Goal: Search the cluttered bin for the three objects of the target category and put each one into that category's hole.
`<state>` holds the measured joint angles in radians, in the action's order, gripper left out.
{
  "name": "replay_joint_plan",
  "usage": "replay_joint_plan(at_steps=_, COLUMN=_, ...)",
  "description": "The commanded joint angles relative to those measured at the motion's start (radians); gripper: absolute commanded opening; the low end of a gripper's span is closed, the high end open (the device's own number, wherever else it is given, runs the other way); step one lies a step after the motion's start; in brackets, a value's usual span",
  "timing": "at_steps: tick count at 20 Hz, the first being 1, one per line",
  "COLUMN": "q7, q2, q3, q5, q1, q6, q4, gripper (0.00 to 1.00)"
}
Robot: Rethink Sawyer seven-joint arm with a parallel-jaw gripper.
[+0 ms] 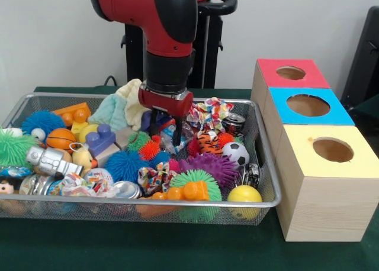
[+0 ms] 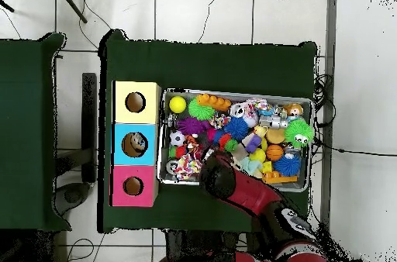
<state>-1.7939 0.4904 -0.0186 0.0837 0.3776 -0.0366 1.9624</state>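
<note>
1. we see the gripper (image 1: 165, 126) lowered into the back middle of the wire bin (image 1: 265, 164), its two dark fingers (image 1: 176, 132) spread apart with nothing held between them.
2. the fingertips sit just above a jumble of clutter: a red spiky ball (image 1: 150, 148) and a clear wrapped item right under them, a green spiky ball just to the left.
3. just right of the gripper in the front view we see a bundle of patterned cloth (image 1: 210, 112), and beside it a dark can (image 1: 234, 122) against the bin's back right.
4. below the cloth lie an orange striped tiger toy (image 1: 205, 143) and a small soccer ball (image 1: 236, 152); a purple spiky ball (image 1: 214, 167) sits in front of them.
5. left of the gripper we see pale green and cream cloth (image 1: 121, 107), a purple building block (image 1: 100, 139), a small basketball (image 1: 60, 138) and a blue spiky ball (image 1: 42, 123).
6. at the bin's front lie a blue spiky ball (image 1: 125, 164), a green-rimmed spiky ball (image 1: 196, 181), an orange plastic piece and a yellow ball (image 1: 244, 194) in the front right corner.
7. we cannot tell which category is the target, so we cannot single out the three objects.
8. beside the bin stand three wooden boxes with round holes: red-topped box (image 1: 292, 73) farthest, blue-topped box (image 1: 308, 106) in the middle, yellow-topped box (image 1: 331, 150) nearest.
9. in the overhead view something lies inside the blue box's hole (image 2: 137, 143).
10. the bin and boxes rest on a dark green table (image 1: 118, 247).
</note>
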Motion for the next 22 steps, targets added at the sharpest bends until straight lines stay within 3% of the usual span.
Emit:
replay_joint_plan(at_steps=1, q7=-0.164, q2=0.007, q3=0.115, q5=-0.003, q1=0.008, q6=0.105, q4=0.105, gripper=1.00)
replay_joint_plan(at_steps=4, q7=-0.206, q2=0.033, q3=0.118, q5=0.016, q1=-0.014, q6=0.069, q4=0.137, gripper=1.00)
replay_joint_plan(at_steps=10, q7=-0.320, q2=0.024, q3=0.007, q5=0.125, q1=-0.144, q6=-0.049, q4=0.147, gripper=1.00)
replay_joint_plan(at_steps=16, q7=-0.336, q2=-0.085, q3=0.012, q5=0.177, q1=-0.119, q6=-0.143, q4=0.088, gripper=1.00)
replay_joint_plan(at_steps=22, q7=-0.324, q2=-0.104, q3=0.007, q5=0.190, q1=-0.115, q6=-0.174, q4=0.055, gripper=1.00)
